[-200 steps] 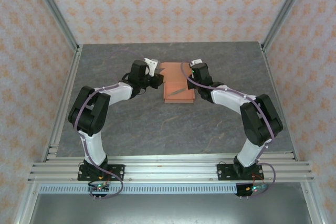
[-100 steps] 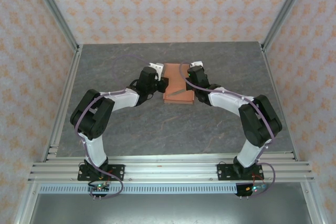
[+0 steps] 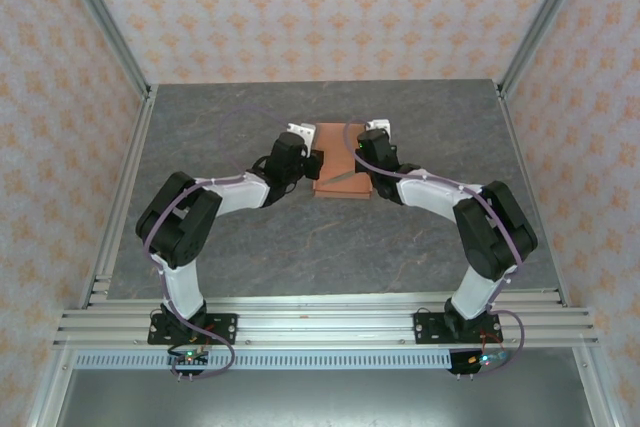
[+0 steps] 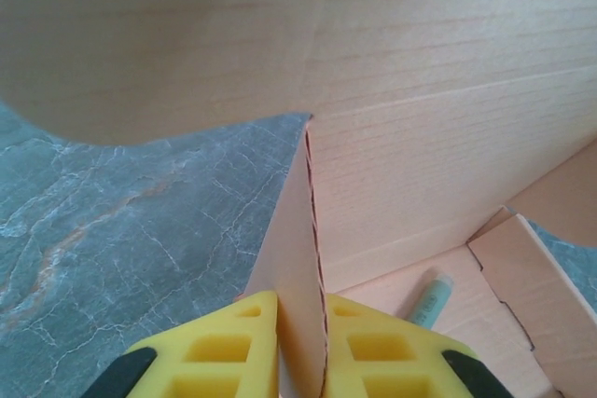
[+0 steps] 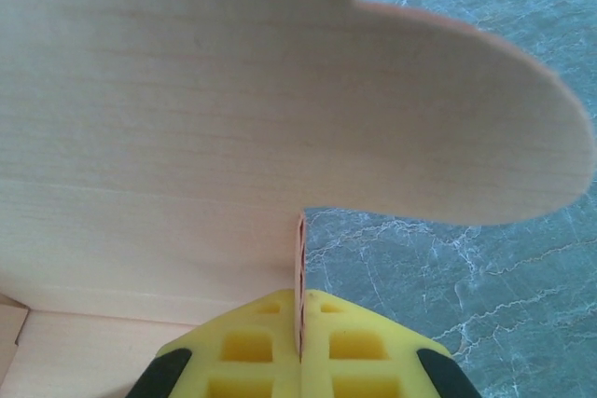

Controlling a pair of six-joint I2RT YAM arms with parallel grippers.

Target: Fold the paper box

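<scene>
The salmon-orange paper box (image 3: 336,155) lies at the middle of the table between both grippers. My left gripper (image 3: 313,163) is at its left side, closing on an upright card wall (image 4: 297,230) that stands between the yellow fingers (image 4: 219,353). My right gripper (image 3: 364,161) is at the box's right side, shut on the thin edge of a side wall (image 5: 300,258). A broad rounded flap (image 5: 233,109) rises right in front of the right wrist camera. In the left wrist view the box's far wall (image 4: 429,137) and floor panel show.
A small pale-green cylinder (image 4: 426,297) lies on the box floor near the left fingers. The grey marble-pattern table (image 3: 300,237) spreads around the box. Metal frame posts (image 3: 110,37) and patterned walls enclose it on three sides.
The left gripper has slid right up against the box's left side. The left gripper has drawn closer to the right one, and the box looks about as wide as before between them.
</scene>
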